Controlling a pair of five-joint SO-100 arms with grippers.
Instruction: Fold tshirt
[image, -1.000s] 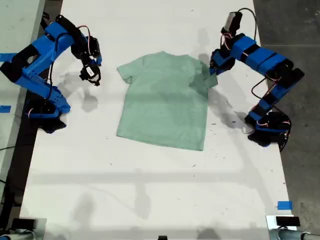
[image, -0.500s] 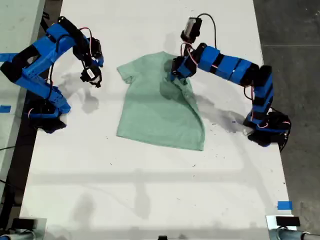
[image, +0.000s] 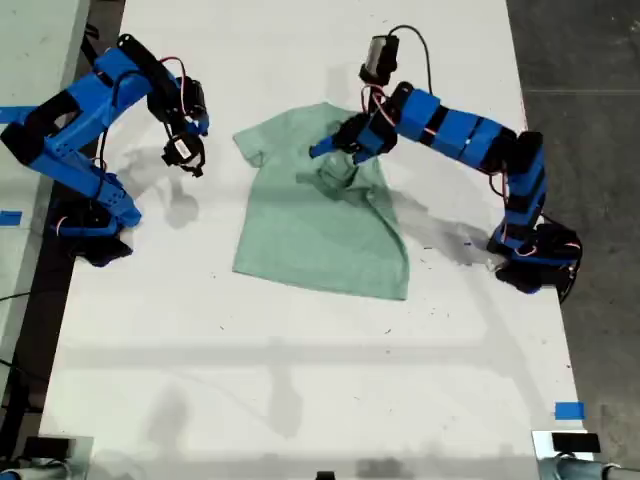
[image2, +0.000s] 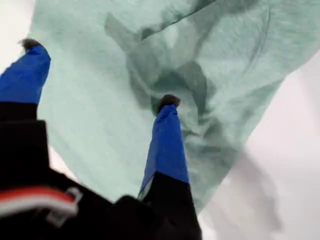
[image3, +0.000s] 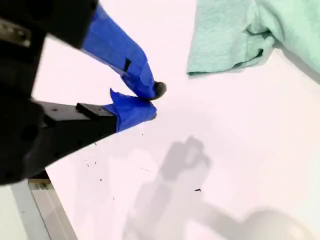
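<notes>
Tshirt (image: 320, 215) lies bunched under my first end effector (image: 335, 148), jaws apart; my second end effector (image3: 150, 102) hangs closed over the bare surface (image: 300, 360).

White table (image: 300, 400) under bright light with soft shadows, grey concrete floor (image: 590, 60) along the exterior view's right, blue tape (image: 568, 410) near the table's edge

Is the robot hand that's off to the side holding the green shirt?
No, my second gripper hangs shut over the bare white table, apart from the tshirt.
</notes>
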